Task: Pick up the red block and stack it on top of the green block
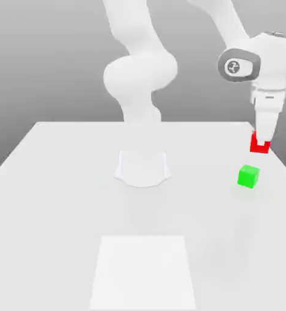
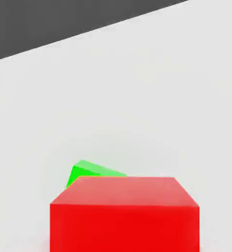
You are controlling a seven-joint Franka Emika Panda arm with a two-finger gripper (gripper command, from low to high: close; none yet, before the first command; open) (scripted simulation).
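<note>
We have the red block (image 1: 260, 146) clamped in our pincer (image 1: 262, 144) and lifted — the green block (image 1: 248, 176) waits at its seven o'clock, stacking undone.

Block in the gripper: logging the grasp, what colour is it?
Red, plain faces; the red block shows best in the hand view, in the gripper.

The white arm arcs over from its round base (image 1: 143, 168) and hangs the tool (image 1: 262, 138) above the desk (image 1: 60, 200). The red block (image 1: 260, 144) sits pinched at the tool's tip, clear of the desk surface. The green block (image 1: 248, 176) rests on the desk just below the red block, near it but apart. A pale square patch (image 1: 143, 272) lies well away from the green block.
</note>
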